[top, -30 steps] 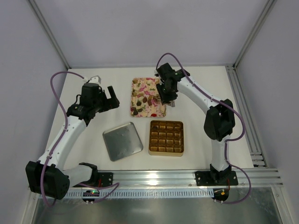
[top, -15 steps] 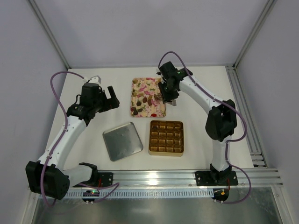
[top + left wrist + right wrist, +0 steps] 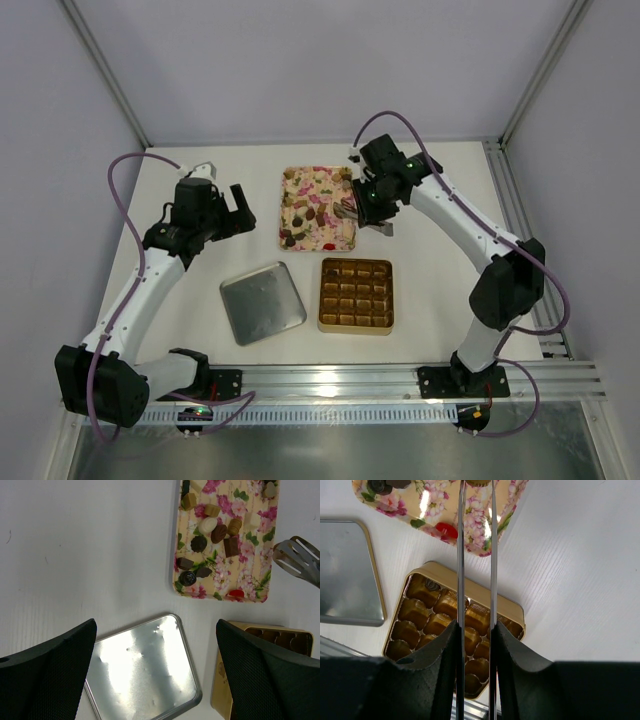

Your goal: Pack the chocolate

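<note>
Tongs (image 3: 295, 557) stay at the tray's (image 3: 250, 575) right edge, clamped in the right jaws, but that arm's elbow has swung outward. Chocolate (image 3: 218, 533) lies scattered on the tray; the gold-celled box (image 3: 322, 300) sits just beside it, lid (image 3: 262, 302) alongside. The left jaws hang wide over the surface (image 3: 75, 555).

The chocolate (image 3: 199, 543) looks glossy, the metal lid (image 3: 145, 670) shiny

Left arm reaches forward, elbow bent, its hand (image 3: 238, 206) hovering with fingers spread wide and nothing between them. Right arm arcs inward, its hand (image 3: 372, 200) clamped on metal tongs (image 3: 461, 555) that jut out beyond its fingertips.
</note>
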